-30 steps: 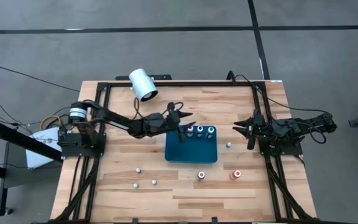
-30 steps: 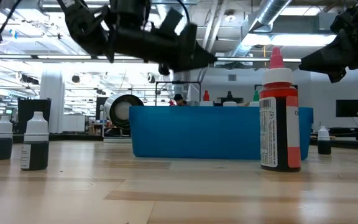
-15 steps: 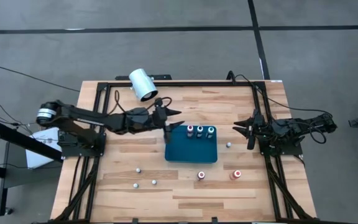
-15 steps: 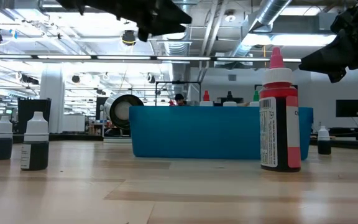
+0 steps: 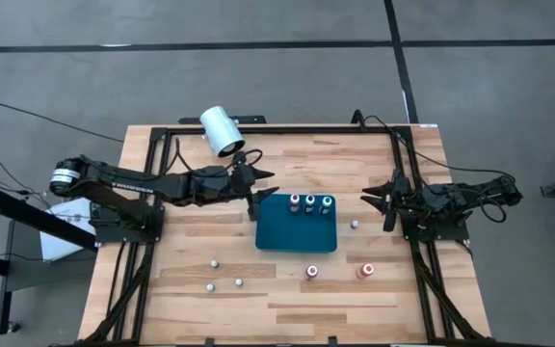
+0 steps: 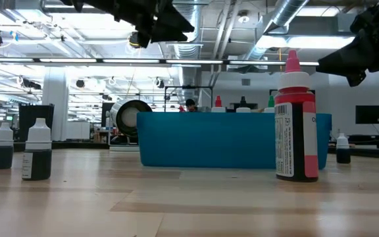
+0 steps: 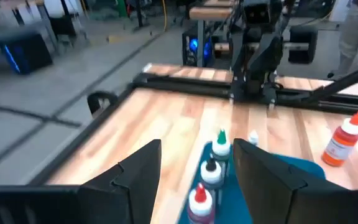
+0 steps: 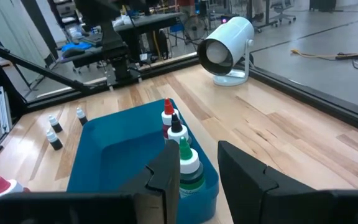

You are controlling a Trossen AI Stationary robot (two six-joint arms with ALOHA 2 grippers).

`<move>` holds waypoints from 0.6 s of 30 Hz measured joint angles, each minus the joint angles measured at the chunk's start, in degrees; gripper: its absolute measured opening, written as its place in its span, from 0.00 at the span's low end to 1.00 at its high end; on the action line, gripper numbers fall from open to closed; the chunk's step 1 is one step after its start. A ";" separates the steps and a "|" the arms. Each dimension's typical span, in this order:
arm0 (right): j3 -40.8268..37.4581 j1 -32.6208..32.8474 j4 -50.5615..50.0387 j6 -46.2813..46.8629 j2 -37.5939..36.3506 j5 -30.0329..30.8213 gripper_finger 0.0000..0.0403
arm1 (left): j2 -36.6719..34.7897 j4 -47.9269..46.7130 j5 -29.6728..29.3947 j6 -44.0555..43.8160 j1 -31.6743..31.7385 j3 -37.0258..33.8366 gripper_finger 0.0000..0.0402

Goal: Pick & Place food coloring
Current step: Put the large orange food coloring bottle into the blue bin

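Three food coloring bottles with red [image 5: 295, 201], dark [image 5: 310, 201] and green [image 5: 327, 201] tips stand in a row along the far side of a blue tray [image 5: 297, 236]. Loose bottles stand on the table: a small one [image 5: 355, 225] right of the tray, two red ones [image 5: 311, 272] [image 5: 365, 271] near the front, and three small ones at front left [image 5: 215, 262]. My left gripper [image 5: 261, 188] [image 7: 197, 149] hovers open and empty just off the tray's far-left corner, high above the table [image 6: 156, 16]. My right gripper [image 5: 379, 199] [image 8: 201, 158] waits open, right of the tray.
A large white cylinder [image 5: 222, 130] lies near the table's far edge, left of centre. A black frame rail [image 5: 277, 129] runs around the wooden tabletop. In the low view a red bottle [image 6: 296, 118] stands close to the camera, with two dark bottles [image 6: 37, 150] at left.
My left gripper has pulled back from above the tray's far-left part toward the table's left edge and has risen, as the low view shows. The bottles and the tray have stayed where they were.
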 joint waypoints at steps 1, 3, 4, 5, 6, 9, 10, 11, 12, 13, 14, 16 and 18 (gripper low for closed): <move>0.00 0.00 0.12 -0.01 0.01 0.04 0.24 | 0.00 -1.19 0.04 -1.57 -0.05 0.00 0.48; 0.00 0.00 0.40 -0.01 0.00 0.05 0.24 | 0.00 -3.98 1.09 -5.65 -0.07 0.00 0.48; 0.00 0.00 0.65 -0.26 0.01 0.05 0.24 | 0.00 -5.54 2.40 -6.81 -0.07 0.00 0.48; 0.00 0.00 0.86 -0.55 0.02 0.05 0.24 | 0.00 -7.03 3.61 -6.97 -0.07 0.00 0.48; 0.00 0.06 0.99 -0.90 0.02 0.01 0.24 | 0.00 -8.00 4.43 -7.07 -0.07 -0.02 0.48; 0.00 0.22 1.02 -1.63 0.02 0.01 0.24 | -0.03 -7.62 4.65 -6.90 -0.11 0.00 0.48; 0.00 0.22 1.11 -2.13 0.02 -0.02 0.24 | -0.04 -7.66 4.72 -6.43 -0.09 0.00 0.48; 0.00 0.22 1.24 -2.27 0.02 -0.03 0.24 | -0.11 -7.72 5.08 -5.96 -0.09 0.00 0.48; 0.00 0.22 1.48 -2.35 0.01 -0.02 0.24 | -0.39 -7.83 5.48 -5.83 -0.03 -0.02 0.48; 0.00 0.22 1.70 -2.39 0.00 0.00 0.24 | -0.67 -7.60 5.81 -5.78 -0.05 -0.02 0.48; 0.00 0.22 1.98 -2.41 0.02 -0.05 0.24 | -1.07 -7.09 6.18 -5.46 -0.05 -0.02 0.48; 0.00 0.28 3.31 -2.56 0.02 -0.08 0.24 | -2.18 -4.62 7.73 -4.32 -0.05 -1.19 0.48; 0.00 0.81 4.82 -4.63 0.00 -0.10 0.24 | -3.79 0.01 9.67 -3.23 -0.05 -3.79 0.48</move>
